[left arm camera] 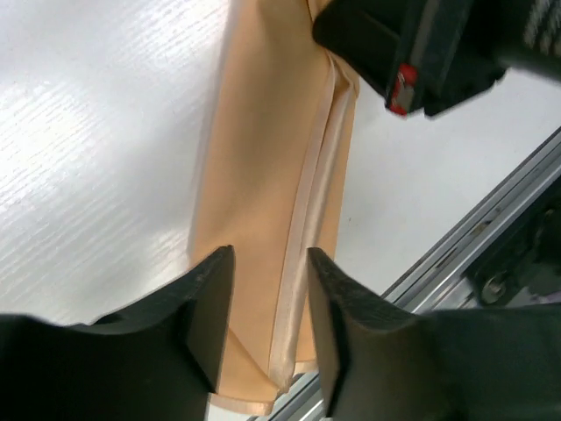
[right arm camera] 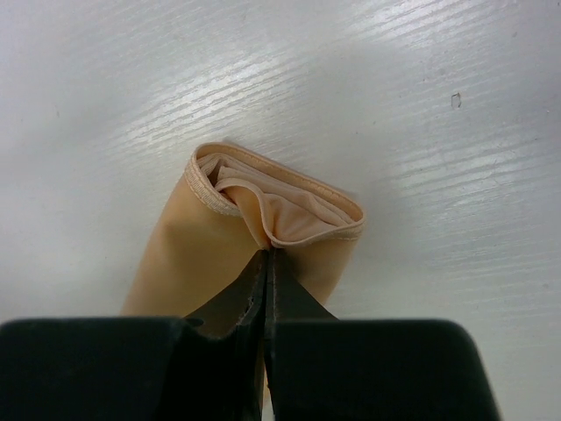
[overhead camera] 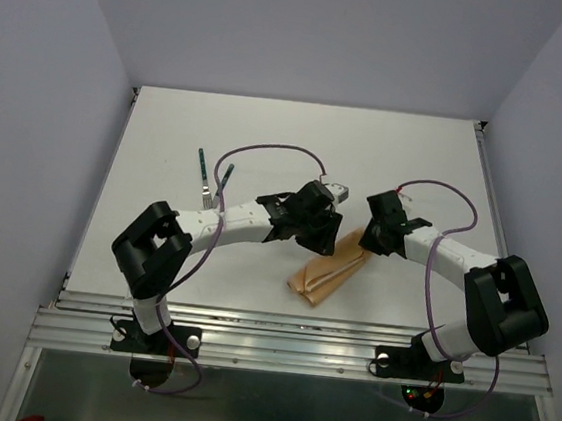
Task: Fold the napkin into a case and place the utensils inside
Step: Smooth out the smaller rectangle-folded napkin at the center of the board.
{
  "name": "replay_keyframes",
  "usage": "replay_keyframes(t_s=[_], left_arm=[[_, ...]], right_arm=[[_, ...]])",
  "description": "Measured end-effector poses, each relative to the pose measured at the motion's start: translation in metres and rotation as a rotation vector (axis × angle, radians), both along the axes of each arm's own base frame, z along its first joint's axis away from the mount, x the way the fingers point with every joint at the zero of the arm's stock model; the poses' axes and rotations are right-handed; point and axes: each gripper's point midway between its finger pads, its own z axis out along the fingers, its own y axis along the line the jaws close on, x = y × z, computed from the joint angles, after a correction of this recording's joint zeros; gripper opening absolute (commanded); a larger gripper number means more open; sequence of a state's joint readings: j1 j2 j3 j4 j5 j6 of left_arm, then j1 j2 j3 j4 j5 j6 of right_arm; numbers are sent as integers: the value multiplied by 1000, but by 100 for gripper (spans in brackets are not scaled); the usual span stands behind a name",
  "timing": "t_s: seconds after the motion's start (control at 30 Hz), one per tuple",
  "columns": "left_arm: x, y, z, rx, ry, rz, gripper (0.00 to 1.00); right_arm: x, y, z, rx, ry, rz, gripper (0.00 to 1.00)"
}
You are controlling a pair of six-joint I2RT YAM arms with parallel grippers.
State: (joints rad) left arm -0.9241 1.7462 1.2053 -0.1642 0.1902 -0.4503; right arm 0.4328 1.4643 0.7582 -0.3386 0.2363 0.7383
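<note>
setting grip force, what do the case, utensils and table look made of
By look, the case is peach-tan cloth, probably satin: soft sheen, stitched hem, limp folds. The utensils have silvery ends that look like metal and dark green handles, maybe plastic; too small to confirm. The table is white and hard, with faint streaky grain and glare, possibly laminate or painted board.

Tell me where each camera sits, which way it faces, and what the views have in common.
Top external: fixed above and behind the bases, looking down at the table; both arms show, left gripper and right gripper at the case, the utensils beyond the left arm.
Left wrist: looks down along the case, near rail at lower right, its own parted fingers in front.
Right wrist: looks down at the case's open mouth, its shut fingers pinching a layer.
Shared: all see the case; left wrist also catches the right gripper.
</note>
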Motion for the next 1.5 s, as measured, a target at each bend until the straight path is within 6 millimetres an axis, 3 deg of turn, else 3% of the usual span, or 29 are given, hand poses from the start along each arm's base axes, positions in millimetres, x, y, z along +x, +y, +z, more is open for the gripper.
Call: replay_keyframes(t_s=[0.1, 0.33, 0.47, 0.77, 0.9, 1.0, 1.13, 1.5], left_arm=[[-19, 6, 0, 64, -65, -64, 65], [-53, 10, -6, 187, -191, -178, 67], [-58, 13, -14, 266, -256, -192, 65], [-64, 25, -56, 463, -314, -225, 57], [-62, 24, -53, 474, -335, -221, 50], [-59, 23, -49, 476, -351, -215, 34], [-57, 23, -47, 481, -362, -212, 1], [-61, 18, -51, 474, -348, -246, 0]], right_arm=[[1, 0, -1, 1, 0, 1, 1], [3, 2, -1, 1, -1, 1, 1], [4, 2, 0, 3, -3, 2, 1], [4, 3, 0, 5, -2, 3, 1], [4, 3, 0, 5, -2, 3, 1], [4, 3, 0, 5, -2, 3, 1], [4, 3, 0, 5, -2, 3, 1], [4, 3, 0, 5, -2, 3, 1]])
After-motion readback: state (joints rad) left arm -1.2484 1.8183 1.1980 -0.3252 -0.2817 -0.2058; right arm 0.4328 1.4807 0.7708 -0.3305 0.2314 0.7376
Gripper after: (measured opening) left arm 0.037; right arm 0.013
